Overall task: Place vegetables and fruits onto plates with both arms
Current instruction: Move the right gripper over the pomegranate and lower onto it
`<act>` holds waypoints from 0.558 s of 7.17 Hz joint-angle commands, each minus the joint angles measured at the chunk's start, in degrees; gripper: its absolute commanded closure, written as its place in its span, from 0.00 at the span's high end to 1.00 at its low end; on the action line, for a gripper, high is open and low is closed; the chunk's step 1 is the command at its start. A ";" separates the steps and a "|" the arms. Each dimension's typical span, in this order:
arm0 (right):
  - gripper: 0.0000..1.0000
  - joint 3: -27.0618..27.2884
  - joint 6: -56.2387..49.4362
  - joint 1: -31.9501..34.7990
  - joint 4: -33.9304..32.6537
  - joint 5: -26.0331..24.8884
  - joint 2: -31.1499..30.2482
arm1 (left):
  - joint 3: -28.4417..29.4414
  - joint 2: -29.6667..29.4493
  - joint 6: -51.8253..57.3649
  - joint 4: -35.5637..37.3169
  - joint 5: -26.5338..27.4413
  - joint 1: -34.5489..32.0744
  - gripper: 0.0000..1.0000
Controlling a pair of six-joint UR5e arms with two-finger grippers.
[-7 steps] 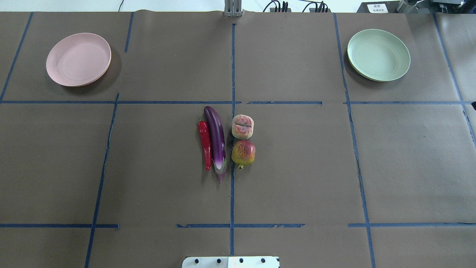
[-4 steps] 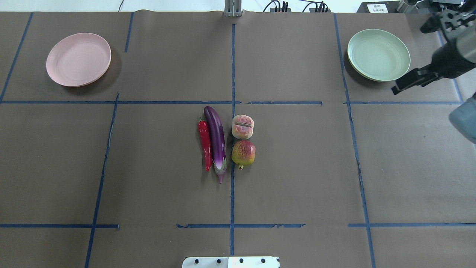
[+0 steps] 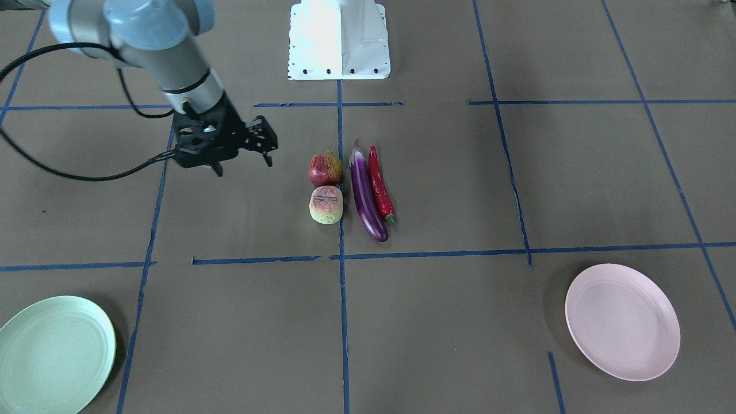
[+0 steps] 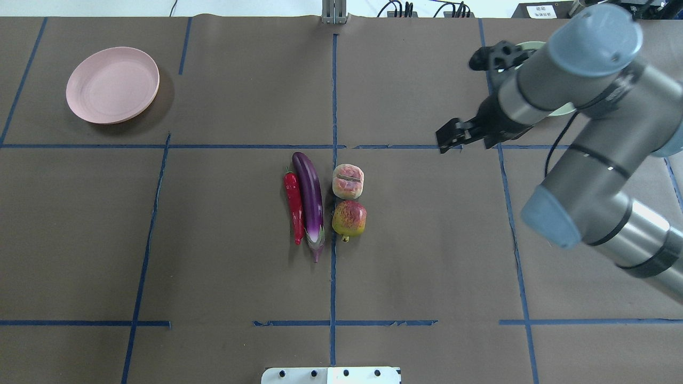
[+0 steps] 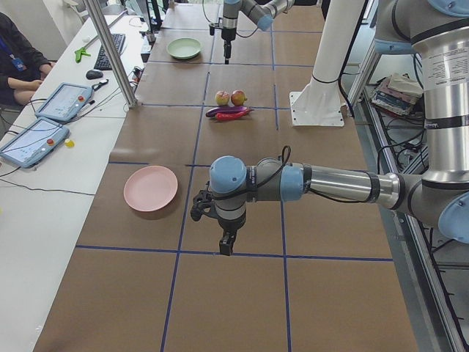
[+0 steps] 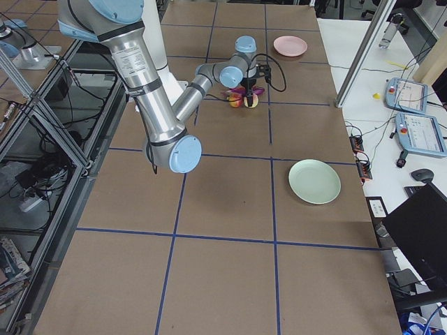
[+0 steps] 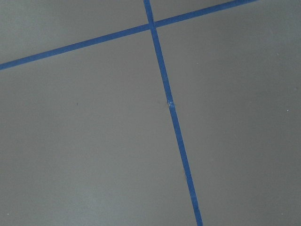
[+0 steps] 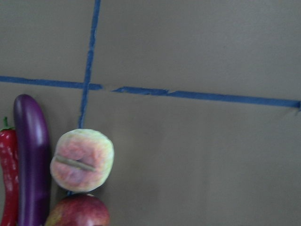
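progress: by my read, zero of four placed, task barely started
pink plate [image 4: 112, 85]: empty, far corner of the bench [image 4: 213, 266] on my left side
green plate [image 3: 54, 353]: empty, far corner on my right side, partly hidden behind my arm in the overhead view
vegetables: eggplant [image 4: 311, 202] and chili [image 4: 293, 205] lie side by side mid-bench, touching, on no plate
fruits: peach [image 4: 348, 181] and pomegranate [image 4: 349, 220] touch each other, just beside the eggplant
right arm [image 4: 533, 90]: over the bench between green plate and fruits, its wrist view has the peach in sight
right jaws: look parted and hold nothing, though the front view is awkward
left arm [image 5: 330, 183]: well above bare bench near the pink plate
left jaws: cannot tell parted or closed
left to do: all four picks and placements
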 commanded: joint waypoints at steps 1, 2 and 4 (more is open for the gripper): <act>1.00 -6.62 6.29 -8.19 -6.38 -9.94 8.99 | 0.02 0.04 -0.06 0.00 -0.09 0.02 1.00; 1.00 -11.63 7.79 -9.61 -6.13 -11.89 11.98 | -0.06 0.04 0.02 0.00 -0.09 0.02 1.00; 1.00 -14.75 8.24 -10.68 -5.87 -12.61 13.68 | -0.06 -0.05 0.02 0.00 -0.09 0.02 1.00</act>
